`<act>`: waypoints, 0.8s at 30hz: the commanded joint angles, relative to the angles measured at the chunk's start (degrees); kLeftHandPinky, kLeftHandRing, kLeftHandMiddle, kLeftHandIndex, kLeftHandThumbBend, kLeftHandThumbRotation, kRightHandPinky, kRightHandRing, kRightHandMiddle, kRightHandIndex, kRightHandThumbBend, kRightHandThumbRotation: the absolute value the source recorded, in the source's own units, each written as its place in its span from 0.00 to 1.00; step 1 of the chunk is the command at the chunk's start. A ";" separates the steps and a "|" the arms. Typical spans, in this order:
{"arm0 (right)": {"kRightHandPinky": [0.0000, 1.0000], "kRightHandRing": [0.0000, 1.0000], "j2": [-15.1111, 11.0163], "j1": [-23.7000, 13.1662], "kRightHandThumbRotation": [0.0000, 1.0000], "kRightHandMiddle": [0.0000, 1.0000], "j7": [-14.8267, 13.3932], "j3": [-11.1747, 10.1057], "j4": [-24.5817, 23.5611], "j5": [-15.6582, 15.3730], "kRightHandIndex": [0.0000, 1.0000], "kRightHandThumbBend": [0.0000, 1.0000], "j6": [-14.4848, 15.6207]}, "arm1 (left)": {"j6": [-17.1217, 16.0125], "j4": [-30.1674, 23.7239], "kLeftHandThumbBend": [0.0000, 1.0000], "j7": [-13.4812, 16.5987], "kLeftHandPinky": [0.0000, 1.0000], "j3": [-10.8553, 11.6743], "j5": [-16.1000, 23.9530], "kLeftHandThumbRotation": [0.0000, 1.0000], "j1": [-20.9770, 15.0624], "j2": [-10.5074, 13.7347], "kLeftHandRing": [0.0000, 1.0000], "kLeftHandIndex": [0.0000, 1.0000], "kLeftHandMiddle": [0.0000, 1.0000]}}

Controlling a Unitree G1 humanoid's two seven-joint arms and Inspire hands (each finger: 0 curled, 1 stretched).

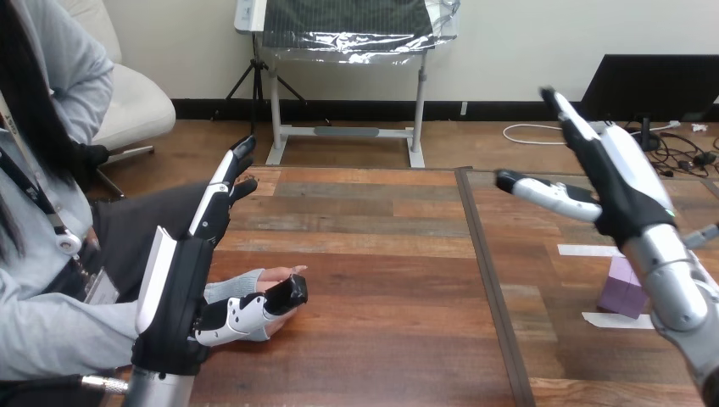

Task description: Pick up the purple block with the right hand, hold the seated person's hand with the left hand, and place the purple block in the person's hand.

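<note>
Wooden table (381, 254) carries the work. I note the right hand (617, 182) held high above it, fingers spread, holding nothing. Left hand (180, 288) stands at the table's left edge, fingers straight. Its thumb sticks out above the person's hand (270, 280), but I see no clasp. Block (621, 290) sits on the table beneath the right forearm, between tape strips (617, 320), untouched. Judgement: pickup is the step in hand. Next I must lower the right hand and close it round the block.
</note>
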 commanded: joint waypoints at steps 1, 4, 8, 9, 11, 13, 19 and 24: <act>0.90 1.00 -1.90 -5.80 0.81 0.97 -1.56 0.35 2.45 -0.29 0.99 1.00 0.65 | -1.17 -0.83 1.00 -0.25 0.88 0.72 -0.60 0.73 -2.28 0.43 0.96 0.95 0.98; 0.89 1.00 -2.41 -6.20 0.80 0.97 -1.83 0.57 3.42 -0.58 0.98 1.00 1.52 | -1.26 -0.91 1.00 -0.26 0.88 0.82 -0.63 0.73 -2.15 0.42 0.96 0.96 0.98; 0.88 1.00 -2.95 -6.62 0.79 0.97 -1.85 0.65 4.44 -0.89 0.98 1.00 2.52 | -1.27 -0.98 1.00 -0.62 0.88 0.68 -1.20 0.73 -1.98 0.47 0.96 0.96 0.98; 0.88 1.00 -3.13 -6.73 0.79 0.97 -1.76 0.60 4.79 -0.88 0.98 1.00 2.79 | -1.27 -1.01 1.00 -0.82 0.88 0.60 -1.47 0.73 -1.92 0.50 0.96 0.96 0.98; 0.88 1.00 -3.33 -6.85 0.77 0.97 -1.67 0.55 5.17 -0.85 0.98 1.00 3.00 | -1.27 -1.11 1.00 -1.08 0.89 0.53 -1.79 0.73 -1.82 0.52 0.97 0.96 0.99; 0.88 0.99 -3.62 -6.98 0.77 0.97 -1.76 0.62 5.63 -0.95 0.98 1.00 3.59 | -1.40 -1.12 1.00 -1.23 0.89 0.62 -1.97 0.72 -1.75 0.46 0.97 0.96 0.99; 0.87 0.98 -4.40 -7.14 0.77 0.96 -2.50 1.42 6.37 -1.67 0.98 1.00 5.05 | -1.76 -1.10 1.00 -1.47 0.89 0.90 -1.91 0.72 -1.69 0.51 0.96 0.96 0.99; 0.86 0.98 -4.88 -7.14 0.77 0.96 -2.57 1.65 7.02 -1.64 0.98 1.00 6.19 | -1.96 -1.07 1.00 -1.67 0.89 0.99 -1.93 0.72 -1.61 0.63 0.96 0.96 0.99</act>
